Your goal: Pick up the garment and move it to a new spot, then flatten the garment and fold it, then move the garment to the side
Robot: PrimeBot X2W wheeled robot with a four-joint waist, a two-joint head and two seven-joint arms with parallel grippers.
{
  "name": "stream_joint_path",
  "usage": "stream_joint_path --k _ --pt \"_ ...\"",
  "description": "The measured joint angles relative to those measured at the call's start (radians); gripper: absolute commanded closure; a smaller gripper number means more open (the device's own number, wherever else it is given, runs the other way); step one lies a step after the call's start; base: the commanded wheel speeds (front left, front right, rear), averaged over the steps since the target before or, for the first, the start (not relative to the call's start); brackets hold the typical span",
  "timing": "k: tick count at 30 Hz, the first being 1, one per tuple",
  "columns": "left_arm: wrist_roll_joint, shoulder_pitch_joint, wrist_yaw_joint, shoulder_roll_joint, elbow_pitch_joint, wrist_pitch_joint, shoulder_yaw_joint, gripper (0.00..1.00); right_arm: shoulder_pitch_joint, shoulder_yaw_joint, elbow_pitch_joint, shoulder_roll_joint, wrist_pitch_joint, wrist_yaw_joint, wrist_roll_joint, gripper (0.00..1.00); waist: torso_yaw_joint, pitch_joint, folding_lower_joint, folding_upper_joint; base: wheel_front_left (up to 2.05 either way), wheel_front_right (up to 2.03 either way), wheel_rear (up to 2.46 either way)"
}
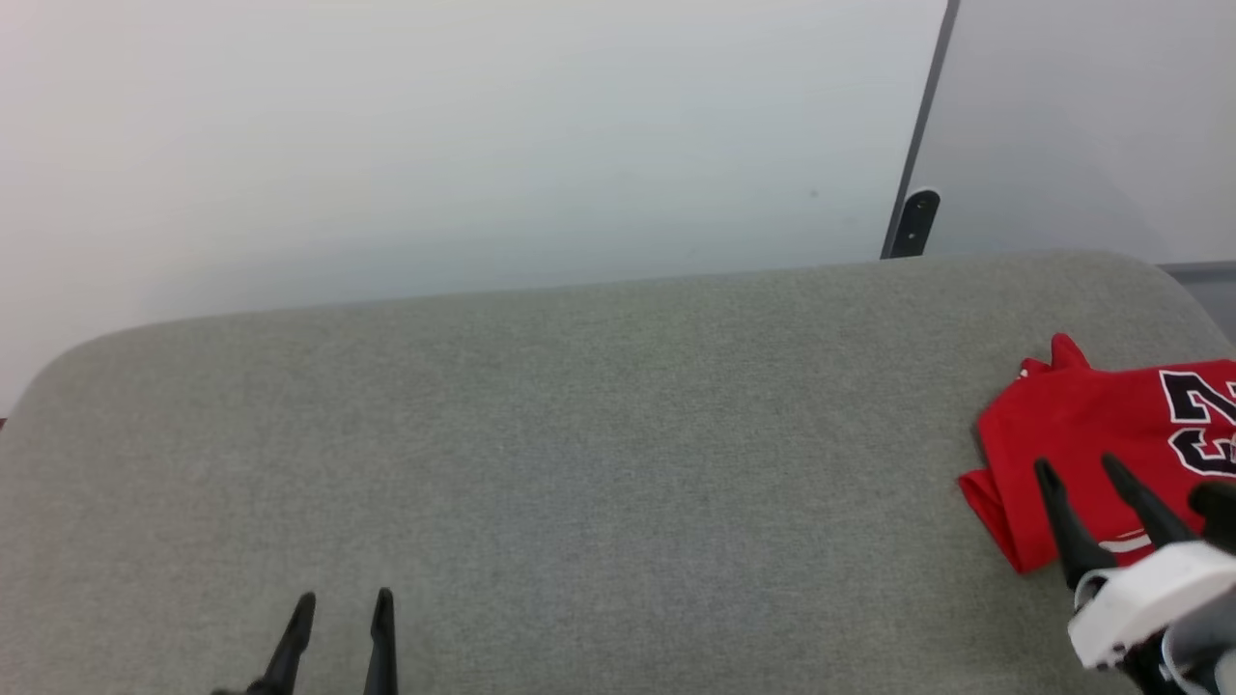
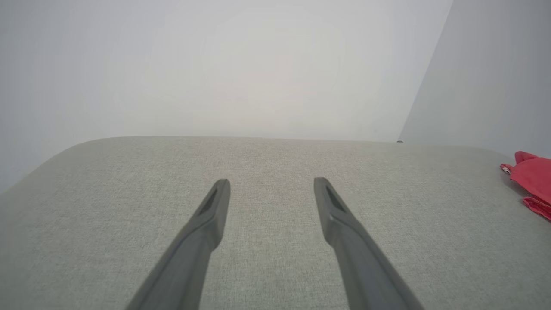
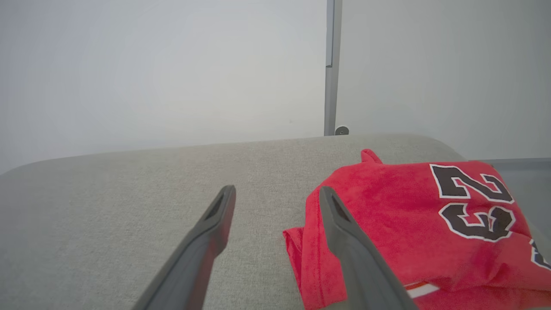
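The garment (image 1: 1091,434), a red jersey folded into a compact bundle, lies at the far right end of the grey fabric-covered table (image 1: 579,434), near its rounded far corner, and runs off the right edge of the head view. Its top face shows a black, white-outlined 23, read sideways from the right wrist view, where the garment (image 3: 387,215) also shows a strip of white trim at its near edge. The right gripper (image 1: 1077,466) is over the garment's left part with its fingers spread wide and nothing between them. In its own wrist view, the right gripper (image 3: 277,189) has 1 finger across the cloth's left edge and the other over bare table; neither touches the fabric. The left gripper (image 1: 346,598) is well apart at the near left, fingers just as wide and empty over bare table. From the left gripper (image 2: 271,183), the garment (image 2: 533,176) is a red patch far to the right. A pale wall (image 1: 483,145) stands behind the table.
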Motion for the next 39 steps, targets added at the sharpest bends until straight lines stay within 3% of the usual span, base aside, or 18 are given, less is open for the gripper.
stream_joint_path --k 9,16,39 --pt "0.0 0.108 0.031 -0.008 -0.112 -0.001 0.013 0.0 0.196 -0.132 -0.267 0.103 0.104 0.0 -0.083 0.0 0.027 -0.013 0.0 0.0 0.0 0.0 0.0" --pt "-0.003 0.151 0.041 -0.001 -0.196 0.033 0.004 0.0 0.294 -0.185 -0.402 0.175 0.164 0.0 -0.119 0.0 0.031 -0.005 0.0 0.0 0.0 0.0 0.0" --pt "-0.002 0.155 0.065 0.001 -0.219 0.045 -0.016 0.0 0.319 -0.203 -0.476 0.202 0.215 0.0 -0.139 0.0 0.03 0.014 0.0 0.0 0.0 0.0 0.0"
